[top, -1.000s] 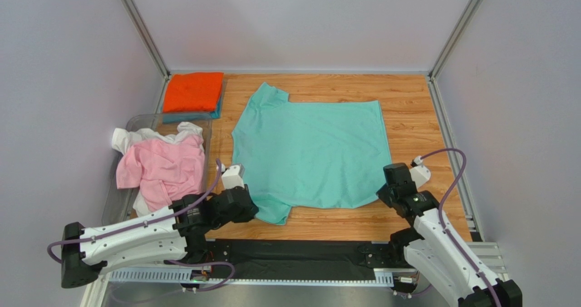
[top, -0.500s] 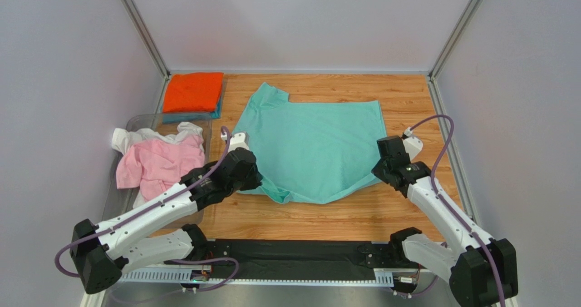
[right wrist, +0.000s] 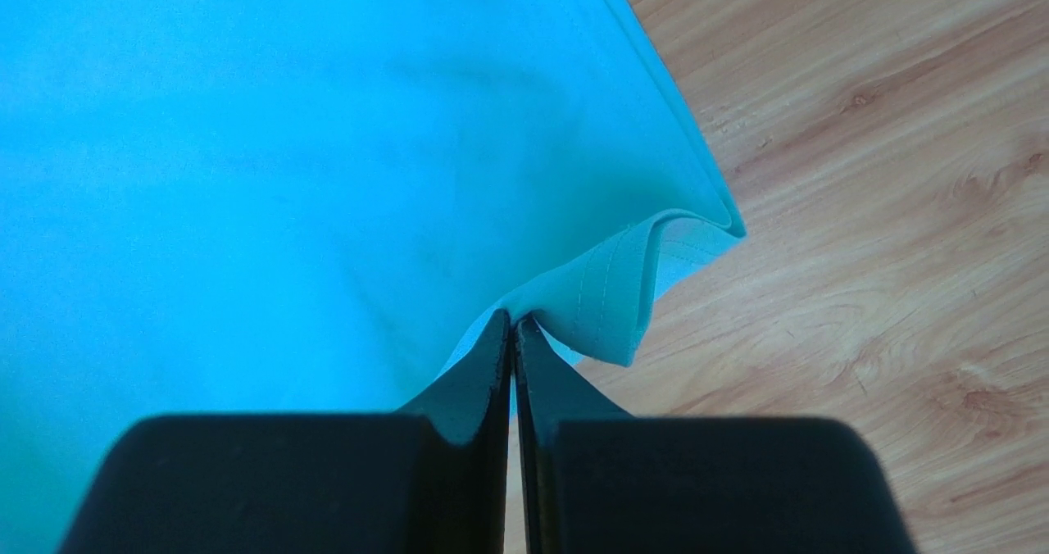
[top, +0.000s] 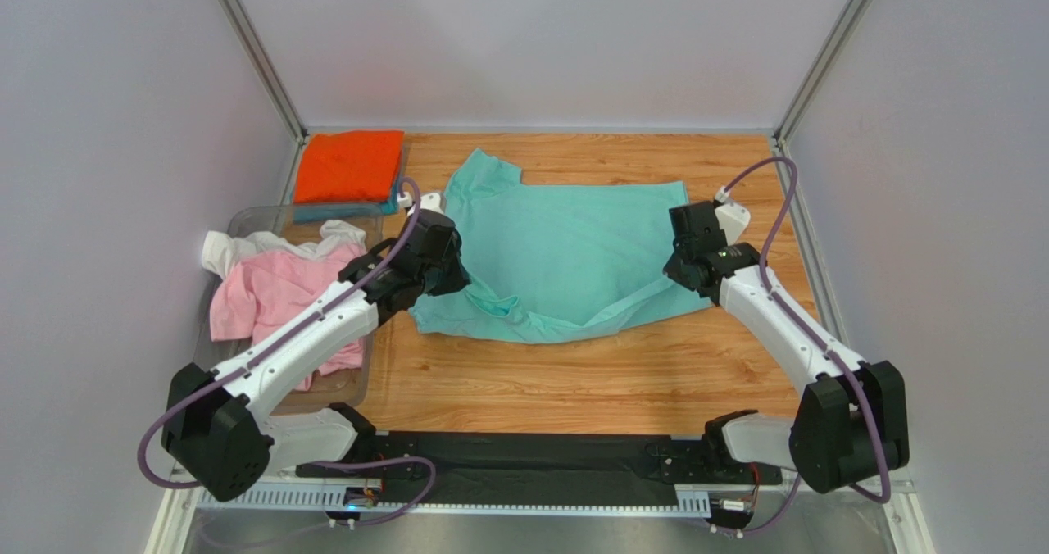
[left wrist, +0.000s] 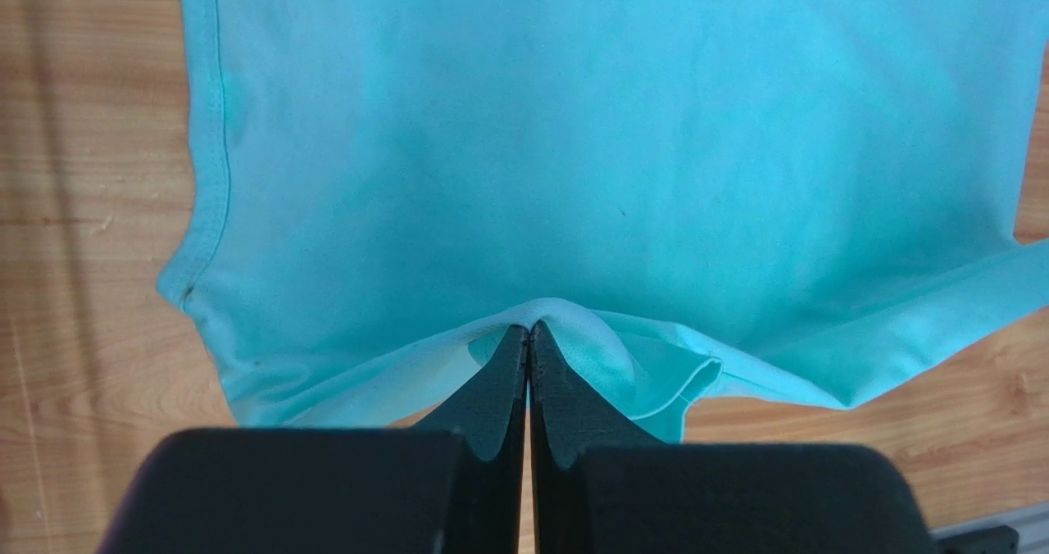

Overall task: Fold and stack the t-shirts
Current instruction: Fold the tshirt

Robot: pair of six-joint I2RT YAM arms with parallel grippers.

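Note:
The mint-green t-shirt (top: 560, 241) lies on the wooden table, its near edge lifted and folded back over itself. My left gripper (top: 446, 286) is shut on the shirt's near left part; the wrist view shows the cloth (left wrist: 591, 148) pinched at the tips of my left gripper (left wrist: 528, 329). My right gripper (top: 681, 274) is shut on the shirt's near right corner, and the wrist view shows the hem (right wrist: 616, 290) pinched at the tips of my right gripper (right wrist: 512, 322). A folded orange t-shirt (top: 350, 166) lies on a teal-blue one (top: 397, 194) at the back left. Pink (top: 273, 296) and white (top: 229, 250) shirts lie crumpled on the left.
A clear plastic bin (top: 253, 220) at the left holds the pink and white shirts. Bare wooden table (top: 554, 382) shows in front of the green shirt. Grey walls and metal frame posts stand round the table. A black strip runs along the near edge.
Both grippers have carried the green shirt's near edge away from the arm bases toward the back, folding it over the rest of the shirt. Both arms have stretched out.

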